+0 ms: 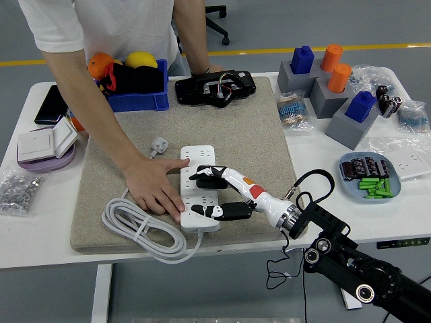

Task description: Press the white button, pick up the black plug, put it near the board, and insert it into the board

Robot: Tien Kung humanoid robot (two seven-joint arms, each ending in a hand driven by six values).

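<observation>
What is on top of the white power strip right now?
On the power strip, the person's hand presses its left edge, and the robot's right hand reaches over its middle, fingers on it. The sockets beneath that hand are covered, and the black plug shows under its upper fingers.

A lab or workshop: grey floor with a yellow line (283,48), a white counter (337,168) crowded with parts bins (138,97), bagged hardware (19,190) and battery tray (370,176).
</observation>
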